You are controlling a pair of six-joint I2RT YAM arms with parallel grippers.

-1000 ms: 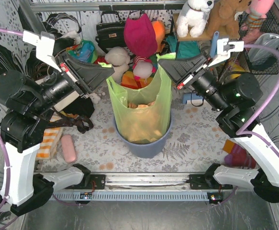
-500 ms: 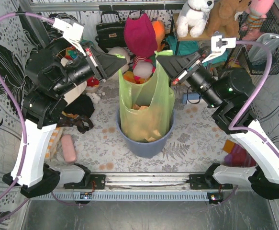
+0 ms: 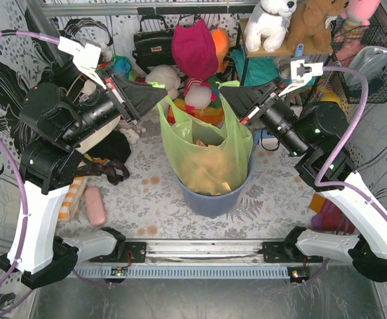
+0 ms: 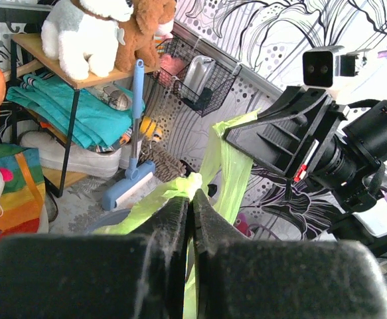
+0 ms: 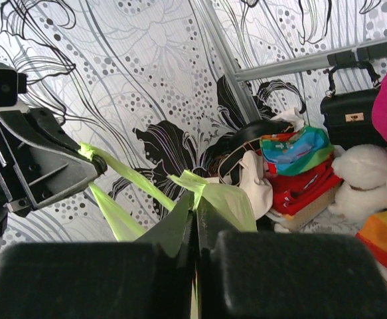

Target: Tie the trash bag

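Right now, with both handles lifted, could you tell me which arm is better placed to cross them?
Probably the right. Both are shut on a handle of the trash bag, but the right gripper sits nearer the middle of the bin; the left gripper holds out at the bag's edge.

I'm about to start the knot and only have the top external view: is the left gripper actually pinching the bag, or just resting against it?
Observer: Pinching. In the left wrist view the left gripper is shut on a strip of the trash bag, with green plastic poking out past its tips.
Operator: And the right one?
Observer: Same in the right wrist view: the right gripper is shut on another strip, a green tuft sticking out above the tips.
Operator: Any slack between them?
Observer: The right wrist view shows the strip leaving the left gripper running straight, not sagging.
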